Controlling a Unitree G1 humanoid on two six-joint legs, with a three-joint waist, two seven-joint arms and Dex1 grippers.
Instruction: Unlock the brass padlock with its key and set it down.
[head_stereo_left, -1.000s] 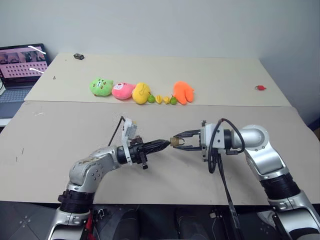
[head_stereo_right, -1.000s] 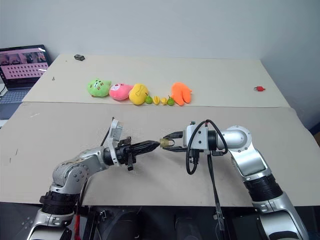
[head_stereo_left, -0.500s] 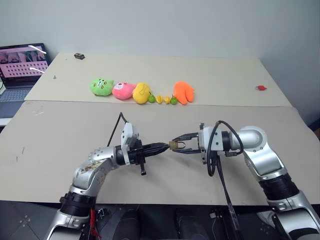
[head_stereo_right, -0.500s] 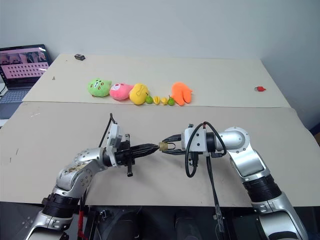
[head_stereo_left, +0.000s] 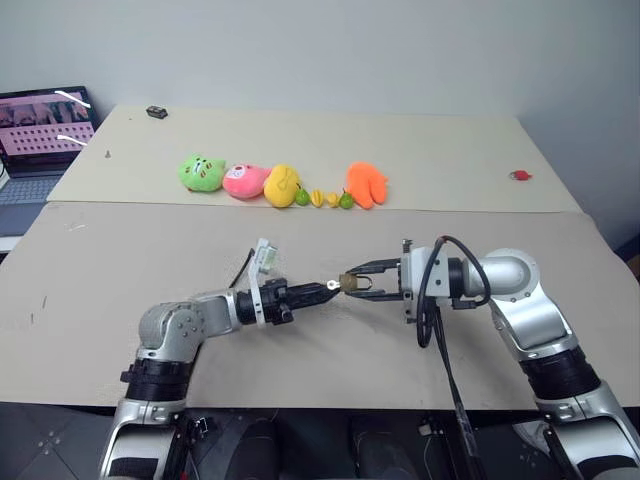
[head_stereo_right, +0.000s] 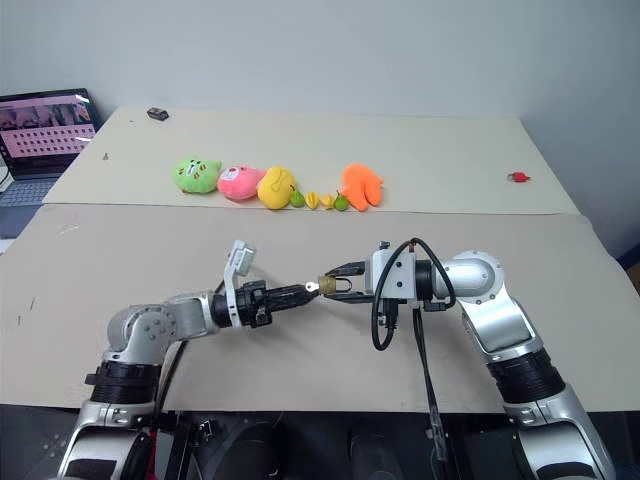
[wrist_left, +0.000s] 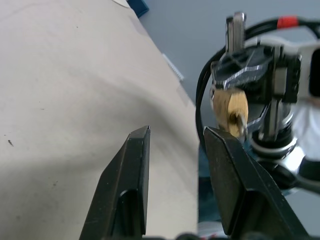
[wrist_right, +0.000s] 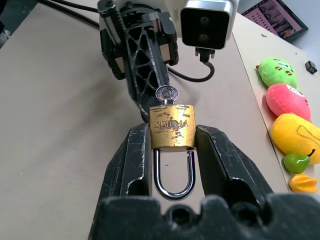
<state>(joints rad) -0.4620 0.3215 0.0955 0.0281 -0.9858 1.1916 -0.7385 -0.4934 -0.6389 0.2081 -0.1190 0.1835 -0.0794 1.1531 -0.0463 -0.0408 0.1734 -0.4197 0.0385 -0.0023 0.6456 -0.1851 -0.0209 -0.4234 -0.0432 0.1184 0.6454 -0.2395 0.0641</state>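
A: Padlock (wrist_right: 172, 126) first. How does it look?

B: Small, squarish, brass-yellow, with scuffed faces and stamped lettering. A thin silvery shackle loops from one end, pointing back toward the right wrist. A silver key (wrist_right: 166, 93) with a round head sticks out of the opposite end.

A: Where is it?

B: Held in the air above the near table (head_stereo_left: 90, 290), about midway between the two arms. The right gripper (wrist_right: 172, 150) has its two black fingers pressed on opposite sides of the brass body, gripping it.

A: And the left gripper (wrist_left: 175, 142)?

B: It points at the padlock from the left. Its fingers stand apart with a clear gap and nothing between them. From the head views its tips sit right by the key; I cannot tell whether they touch it.

A: What does one view give that the others don't?

B: The right wrist view gives the lettering, the scuffs, the shackle seated in the body and the key's head. The left wrist view gives the open gap between the left fingers (wrist_left: 131, 165), with the padlock beyond one tip. The head views give the layout: a row of soft toys (head_stereo_left: 282, 184) on the far table, a small red item (head_stereo_left: 519, 176) far right, a laptop (head_stereo_left: 45, 125) far left.
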